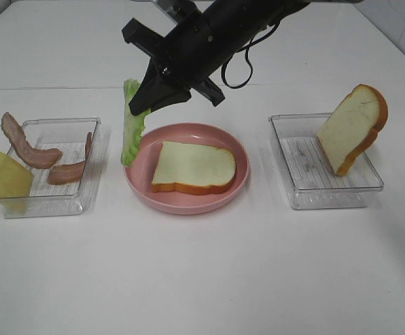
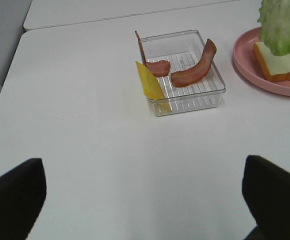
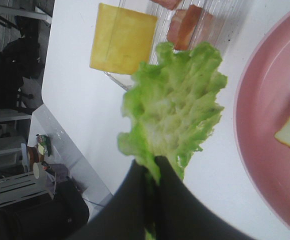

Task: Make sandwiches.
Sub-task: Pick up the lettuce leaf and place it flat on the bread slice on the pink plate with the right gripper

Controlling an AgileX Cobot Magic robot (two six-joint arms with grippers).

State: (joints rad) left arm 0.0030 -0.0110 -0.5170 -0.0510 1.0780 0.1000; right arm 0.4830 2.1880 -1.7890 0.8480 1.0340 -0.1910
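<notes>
My right gripper (image 3: 155,172) was pinched shut on the lettuce (image 3: 175,110), hanging over the pink plate's (image 1: 188,204) left rim, short of the bread slice (image 1: 192,167); released there, it could flop onto the bench. My left gripper (image 2: 145,200) gaped empty

The white table (image 1: 202,279) carries a pink plate (image 1: 239,183) between a clear tray (image 1: 49,206) and a second clear tray (image 1: 328,200).

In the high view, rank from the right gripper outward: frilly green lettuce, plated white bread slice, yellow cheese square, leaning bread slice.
1. Frilly green lettuce, in right gripper.
2. White bread slice, on pink plate.
3. Yellow cheese square, left clear tray.
4. Leaning bread slice, right clear tray.
</notes>
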